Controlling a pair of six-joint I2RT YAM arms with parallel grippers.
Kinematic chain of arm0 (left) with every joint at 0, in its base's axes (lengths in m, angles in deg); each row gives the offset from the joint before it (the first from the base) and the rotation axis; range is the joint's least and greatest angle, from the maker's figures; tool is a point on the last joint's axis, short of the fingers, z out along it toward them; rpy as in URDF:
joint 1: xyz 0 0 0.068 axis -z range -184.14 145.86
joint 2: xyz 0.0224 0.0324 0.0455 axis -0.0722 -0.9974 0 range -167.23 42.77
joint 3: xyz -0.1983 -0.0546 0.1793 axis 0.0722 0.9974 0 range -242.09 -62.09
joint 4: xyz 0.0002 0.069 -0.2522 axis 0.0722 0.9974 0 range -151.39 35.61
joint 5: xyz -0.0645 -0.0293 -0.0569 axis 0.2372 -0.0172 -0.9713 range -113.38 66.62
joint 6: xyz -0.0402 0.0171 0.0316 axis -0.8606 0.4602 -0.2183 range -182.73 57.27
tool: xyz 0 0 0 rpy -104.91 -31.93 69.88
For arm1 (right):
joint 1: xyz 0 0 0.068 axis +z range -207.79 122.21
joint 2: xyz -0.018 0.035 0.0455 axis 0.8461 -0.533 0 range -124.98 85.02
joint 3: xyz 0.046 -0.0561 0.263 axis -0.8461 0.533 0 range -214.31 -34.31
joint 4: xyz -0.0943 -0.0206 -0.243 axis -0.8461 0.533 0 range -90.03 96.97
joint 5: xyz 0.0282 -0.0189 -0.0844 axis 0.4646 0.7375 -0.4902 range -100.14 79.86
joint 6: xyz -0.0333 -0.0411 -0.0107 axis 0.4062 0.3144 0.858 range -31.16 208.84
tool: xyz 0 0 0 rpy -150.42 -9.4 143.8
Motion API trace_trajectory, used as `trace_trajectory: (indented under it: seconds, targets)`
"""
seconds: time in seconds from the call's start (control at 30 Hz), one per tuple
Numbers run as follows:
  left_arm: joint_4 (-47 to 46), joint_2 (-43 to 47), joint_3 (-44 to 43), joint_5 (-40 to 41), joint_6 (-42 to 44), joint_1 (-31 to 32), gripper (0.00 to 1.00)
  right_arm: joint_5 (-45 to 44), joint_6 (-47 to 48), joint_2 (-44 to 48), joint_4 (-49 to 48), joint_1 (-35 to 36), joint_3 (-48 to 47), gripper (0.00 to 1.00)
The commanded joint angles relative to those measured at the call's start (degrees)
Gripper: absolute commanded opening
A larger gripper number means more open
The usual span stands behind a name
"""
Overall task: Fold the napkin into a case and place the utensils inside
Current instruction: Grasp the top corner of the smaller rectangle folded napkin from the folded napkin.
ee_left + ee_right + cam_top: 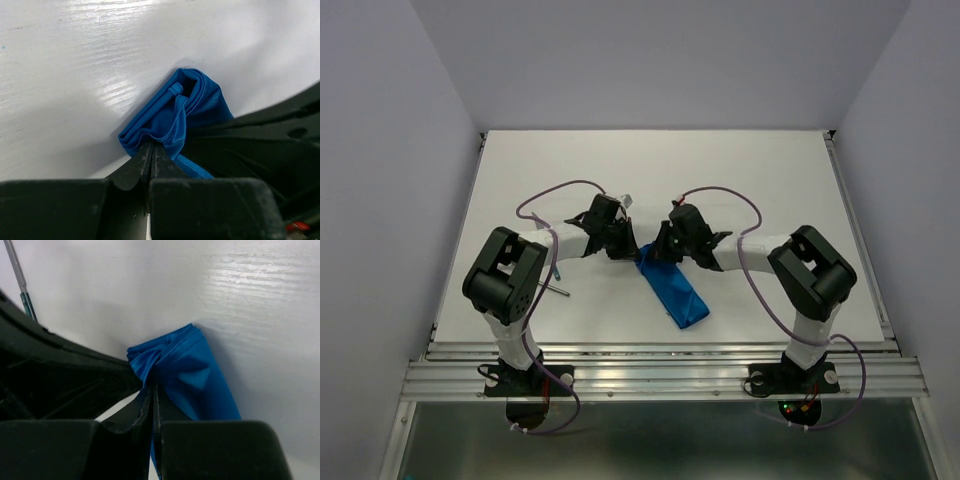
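The bright blue cloth napkin [678,295] lies already folded into a narrow oblong case on the white counter [750,180], one end pinched by both the left claw [152,150] and the right claw [154,390], while the thin utensils [560,288] by the left arm are not yet inside.

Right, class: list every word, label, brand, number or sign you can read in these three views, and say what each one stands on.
No readable text in any view.
napkin: plain blue, no tag or print visible.
table: white, nothing written on it.
left gripper and right gripper, both pinched on the napkin: plain black, no label visible.
lights by the right arm's base: small coloured glows only, no legible sign.
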Motion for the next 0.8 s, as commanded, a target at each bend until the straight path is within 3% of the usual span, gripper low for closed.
trace_trajectory:
  seconds: [0.0,0.33,0.77]
  targets:
    - [0.6,0.2,-0.3,1.6,-1.0,0.6,0.01,-1.0,4.0,9.0,4.1,0.1,0.9,0.08]
    - [1.6,1.9,-1.2,0.1,-2.1,0.6,0.01,-4.4,7.6,19.8,13.3,0.1,7.9,0.08]
    - [2.5,5.0,-2.6,-3.3,-3.2,0.6,0.01,-2.8,7.2,12.7,6.8,0.6,13.6,0.07]
